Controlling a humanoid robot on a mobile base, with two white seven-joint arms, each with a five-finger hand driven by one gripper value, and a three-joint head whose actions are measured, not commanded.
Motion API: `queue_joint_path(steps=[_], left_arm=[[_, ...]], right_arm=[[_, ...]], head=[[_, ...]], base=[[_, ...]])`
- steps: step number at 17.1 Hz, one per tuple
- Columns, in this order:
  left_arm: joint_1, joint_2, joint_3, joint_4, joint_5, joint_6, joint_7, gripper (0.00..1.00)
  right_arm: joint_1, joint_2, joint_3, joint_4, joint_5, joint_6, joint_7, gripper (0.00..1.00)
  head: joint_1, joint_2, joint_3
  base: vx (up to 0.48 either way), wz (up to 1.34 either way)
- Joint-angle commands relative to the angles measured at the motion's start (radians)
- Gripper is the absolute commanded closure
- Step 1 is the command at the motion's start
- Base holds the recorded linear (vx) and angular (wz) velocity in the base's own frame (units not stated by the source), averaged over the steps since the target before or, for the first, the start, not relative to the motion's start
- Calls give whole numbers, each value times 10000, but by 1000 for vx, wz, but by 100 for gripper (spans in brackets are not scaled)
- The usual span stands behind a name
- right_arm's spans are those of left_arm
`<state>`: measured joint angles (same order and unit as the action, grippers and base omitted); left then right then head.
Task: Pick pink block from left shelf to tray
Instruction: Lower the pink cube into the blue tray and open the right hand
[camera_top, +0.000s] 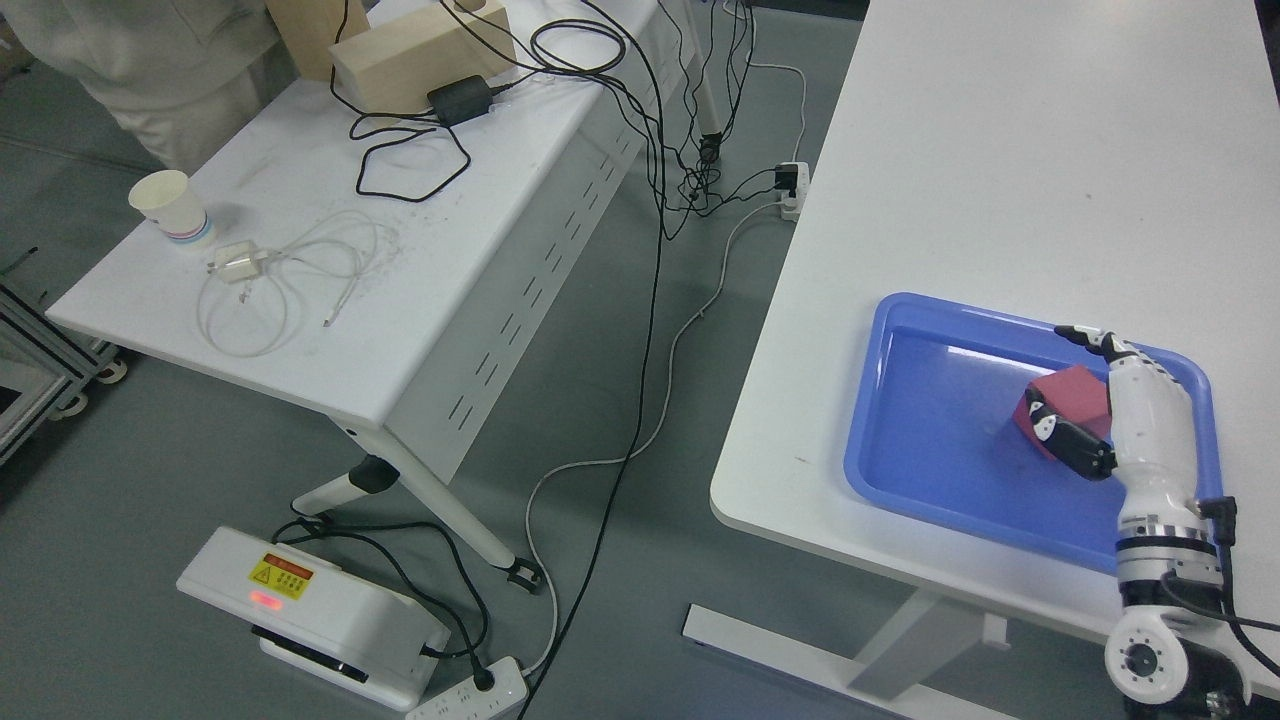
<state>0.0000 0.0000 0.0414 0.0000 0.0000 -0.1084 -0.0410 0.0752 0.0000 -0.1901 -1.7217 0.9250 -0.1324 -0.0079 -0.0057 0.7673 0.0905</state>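
Note:
A pink-red block (1072, 398) sits within the outline of the blue tray (920, 440), which lies on the white table (1000, 180) at the right. My right hand (1056, 374), on the arm coming up from the lower right corner, is partly open around the block. Its black thumb (1068, 442) is at the block's near face and its fingers (1092, 340) reach behind the far side. No shelf shows, and my left arm is out of the picture.
A second white table (420, 300) at the left carries a paper cup (172, 207), a charger with a white cable (236, 264), a wooden box (420, 52) and a black adapter (460, 98). Cables, a power strip (470, 692) and a white device (310, 612) lie on the floor between the tables. A person (150, 60) stands top left.

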Motion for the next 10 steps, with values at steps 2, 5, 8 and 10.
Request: queue_joint_path(steps=[2, 5, 8, 10], left_arm=[[-230, 175, 0, -175, -15, -5, -4, 0], [-230, 175, 0, -175, -15, -5, -4, 0], [-230, 175, 0, -175, -15, -5, -4, 0], [-230, 175, 0, -175, -15, -5, -4, 0]], right_arm=[[31, -175, -93, 6, -1574, 112, 170, 8], [46, -175, -123, 6, -3400, -25, 126, 0], [31, -175, -751, 6, -5592, -378, -761, 1], [61, -175, -860, 21, -6105, -348, -857, 0]], head=[[0, 0, 0], [0, 0, 0], [0, 0, 0], [0, 0, 0]], base=[[20, 1], [0, 0], [-8, -3], [0, 0]])
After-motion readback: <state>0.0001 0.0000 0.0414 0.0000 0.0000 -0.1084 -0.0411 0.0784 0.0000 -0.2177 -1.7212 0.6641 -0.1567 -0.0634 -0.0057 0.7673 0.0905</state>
